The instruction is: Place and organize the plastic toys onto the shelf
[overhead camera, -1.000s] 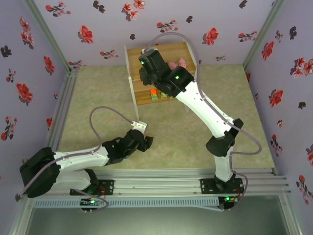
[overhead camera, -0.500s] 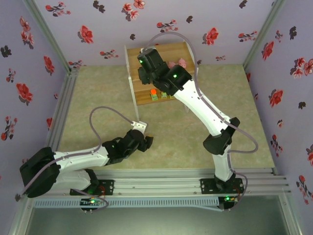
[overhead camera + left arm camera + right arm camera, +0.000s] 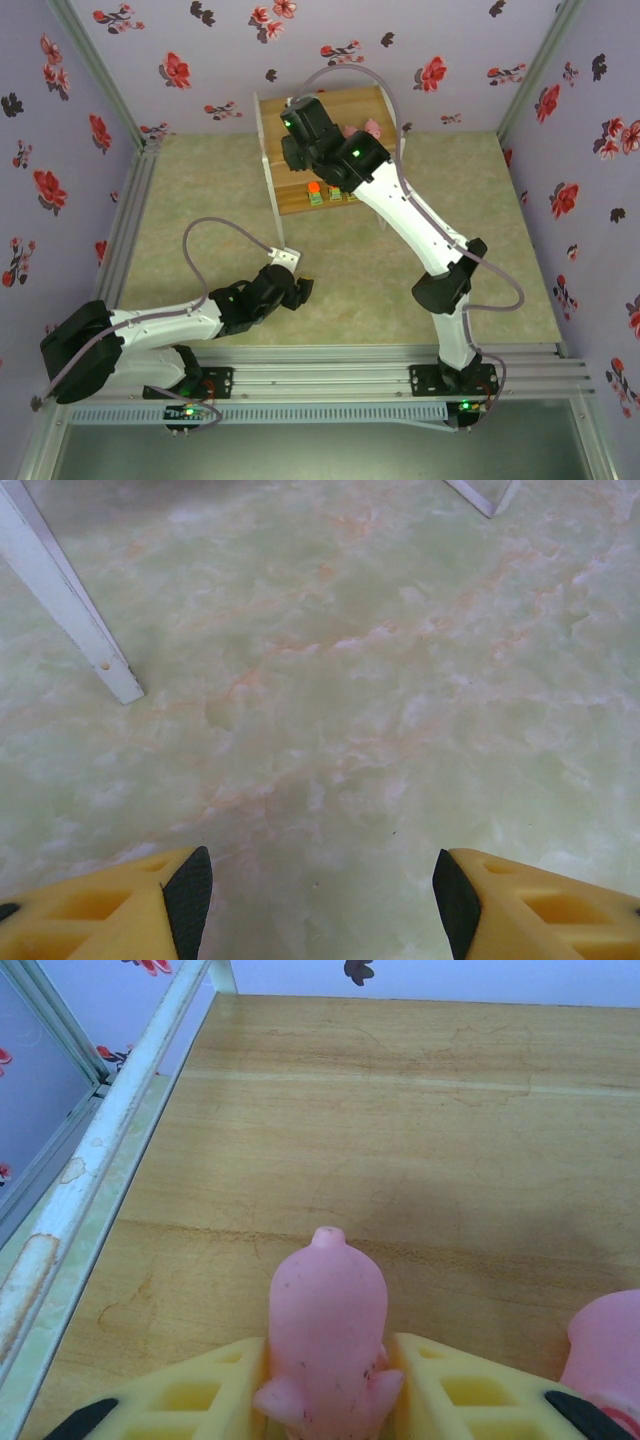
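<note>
Right wrist: pincer point(image 3: 328, 1348) flanks pink pig point(image 3: 326, 1295); second pig point(image 3: 606, 1345) cut off.

You see light purple walls point(image 3: 200, 40) with red and black flowers. The table point(image 3: 400, 680) is pale green like marble, with thin orange lines. The shelf point(image 3: 400, 1110) is light brown wood and its leg point(image 3: 70, 610) is white. The pig point(image 3: 328, 1330) is pink, and so is the second pig point(image 3: 605, 1345). The right fingers point(image 3: 190, 1395) and left fingers point(image 3: 110, 910) are yellow, with black pads point(image 3: 190, 895). One block point(image 3: 315, 193) is green with an orange top. The arms point(image 3: 410, 215) are white and black.
</note>
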Available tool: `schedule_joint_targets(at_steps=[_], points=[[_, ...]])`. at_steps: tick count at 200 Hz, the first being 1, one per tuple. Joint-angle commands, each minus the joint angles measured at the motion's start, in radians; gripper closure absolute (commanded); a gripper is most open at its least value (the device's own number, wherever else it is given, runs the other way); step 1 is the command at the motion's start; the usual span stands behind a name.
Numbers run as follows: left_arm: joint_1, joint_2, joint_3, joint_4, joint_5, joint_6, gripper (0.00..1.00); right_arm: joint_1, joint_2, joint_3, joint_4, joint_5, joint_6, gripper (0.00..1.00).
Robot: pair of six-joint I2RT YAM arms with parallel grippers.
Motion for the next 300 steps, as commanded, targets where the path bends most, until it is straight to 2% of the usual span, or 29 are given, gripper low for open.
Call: schedule_joint_targets(at_steps=[1, 183, 300], points=[[0.005, -0.011, -0.015, 0.016, 0.006, 0.024, 0.36, -0.007, 0.024, 0.032, -0.035, -0.004, -0.010, 0.64], [0.005, -0.010, -0.016, 0.016, 0.004, 0.024, 0.36, -0.006, 0.019, 0.102, -0.063, -0.008, -0.019, 0.54], [0.005, 0.001, -0.005, 0.010, 0.005, 0.026, 0.35, -0.001, -0.018, 0.106, -0.079, 0.004, -0.032, 0.52]])
